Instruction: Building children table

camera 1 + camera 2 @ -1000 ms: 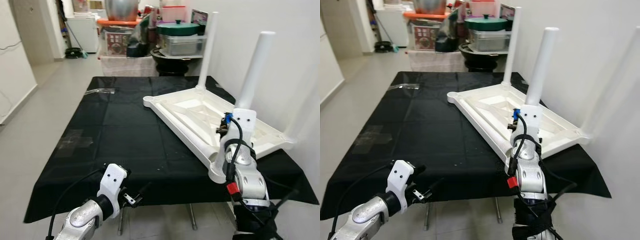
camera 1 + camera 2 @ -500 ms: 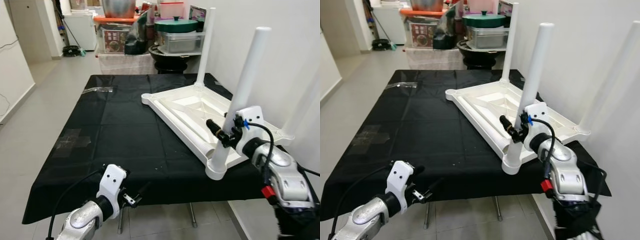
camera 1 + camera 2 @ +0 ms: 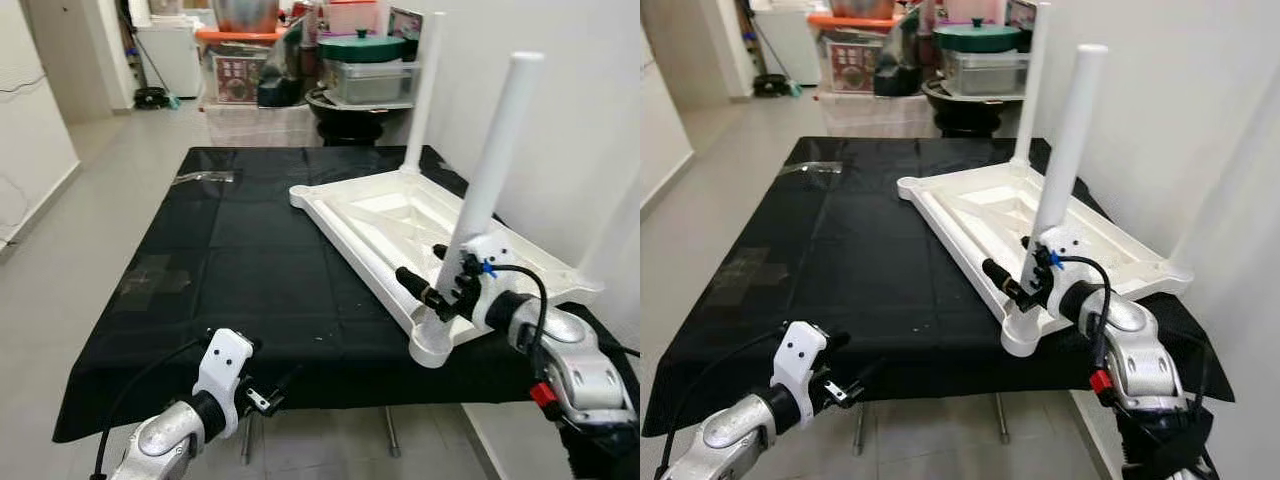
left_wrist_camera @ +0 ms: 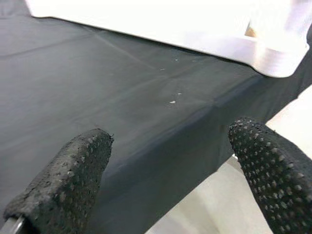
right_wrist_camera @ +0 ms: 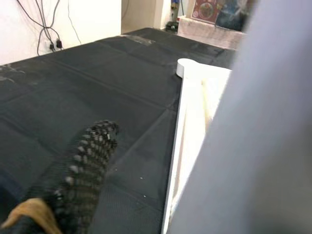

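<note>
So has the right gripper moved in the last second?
Yes. The right gripper has swung from behind the near leg, arm upright, to its right side, and now reaches across at the leg's base over the tabletop.
</note>
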Motion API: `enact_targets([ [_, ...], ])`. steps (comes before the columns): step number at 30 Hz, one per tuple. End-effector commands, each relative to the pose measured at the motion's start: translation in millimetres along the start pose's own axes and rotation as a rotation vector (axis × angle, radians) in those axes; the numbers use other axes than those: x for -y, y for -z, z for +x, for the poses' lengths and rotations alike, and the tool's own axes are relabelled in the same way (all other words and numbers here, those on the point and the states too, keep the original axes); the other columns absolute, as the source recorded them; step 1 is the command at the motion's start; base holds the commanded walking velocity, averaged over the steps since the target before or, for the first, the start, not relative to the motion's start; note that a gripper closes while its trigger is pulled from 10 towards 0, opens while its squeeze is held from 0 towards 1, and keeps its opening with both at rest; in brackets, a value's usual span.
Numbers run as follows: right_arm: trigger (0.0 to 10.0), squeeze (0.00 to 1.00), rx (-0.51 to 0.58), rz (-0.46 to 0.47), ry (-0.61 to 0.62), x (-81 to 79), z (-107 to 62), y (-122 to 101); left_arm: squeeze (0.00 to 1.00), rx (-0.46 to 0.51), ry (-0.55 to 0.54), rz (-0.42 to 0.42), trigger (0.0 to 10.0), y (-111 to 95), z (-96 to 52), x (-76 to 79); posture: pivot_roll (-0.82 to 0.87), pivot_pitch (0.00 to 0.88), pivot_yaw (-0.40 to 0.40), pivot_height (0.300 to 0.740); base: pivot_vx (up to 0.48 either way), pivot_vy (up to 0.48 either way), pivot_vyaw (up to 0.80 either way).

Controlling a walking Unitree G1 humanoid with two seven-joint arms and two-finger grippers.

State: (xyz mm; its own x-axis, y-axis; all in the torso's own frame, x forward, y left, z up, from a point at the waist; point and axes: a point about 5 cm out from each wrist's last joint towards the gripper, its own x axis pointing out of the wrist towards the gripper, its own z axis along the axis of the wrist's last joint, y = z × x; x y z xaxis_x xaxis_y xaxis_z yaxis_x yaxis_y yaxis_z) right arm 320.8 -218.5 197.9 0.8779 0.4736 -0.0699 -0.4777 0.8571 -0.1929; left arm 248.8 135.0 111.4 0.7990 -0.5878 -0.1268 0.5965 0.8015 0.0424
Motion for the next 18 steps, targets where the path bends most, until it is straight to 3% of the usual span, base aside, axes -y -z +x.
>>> enact_targets([
  [1, 10.0, 1.0, 0.023, -0.015, 0.065, 6.6, -8.6, -2.3, 0.0, -0.01, 0.007, 0.004, 10.0, 1.4, -0.4, -1.0, 0.04, 0.0, -0.038, 0.74, 0.0, 0.0, 0.0],
  [8, 10.0, 1.0, 0.075, -0.054, 0.166, -1.6, -20.2, -13.8, 0.0, -0.01, 0.005, -0.005, 10.0, 1.8, -1.1, -0.4, 0.02, 0.0, -0.039, 0.74, 0.0, 0.0, 0.0],
  [14, 10.0, 1.0, 0.057, -0.064, 0.205, -25.0, -31.2, -9.3, 0.0, -0.013, -0.005, -0.015, 10.0, 4.6, -4.4, 0.2, 0.01, 0.0, -0.043, 0.74, 0.0, 0.0, 0.0],
  [18, 10.0, 1.0, -0.021, -0.076, 0.145, -43.5, -48.1, 6.3, 0.0, -0.009, -0.02, -0.023, 10.0, 4.6, -4.7, -1.0, 0.0, 0.0, -0.041, 0.74, 0.0, 0.0, 0.0],
])
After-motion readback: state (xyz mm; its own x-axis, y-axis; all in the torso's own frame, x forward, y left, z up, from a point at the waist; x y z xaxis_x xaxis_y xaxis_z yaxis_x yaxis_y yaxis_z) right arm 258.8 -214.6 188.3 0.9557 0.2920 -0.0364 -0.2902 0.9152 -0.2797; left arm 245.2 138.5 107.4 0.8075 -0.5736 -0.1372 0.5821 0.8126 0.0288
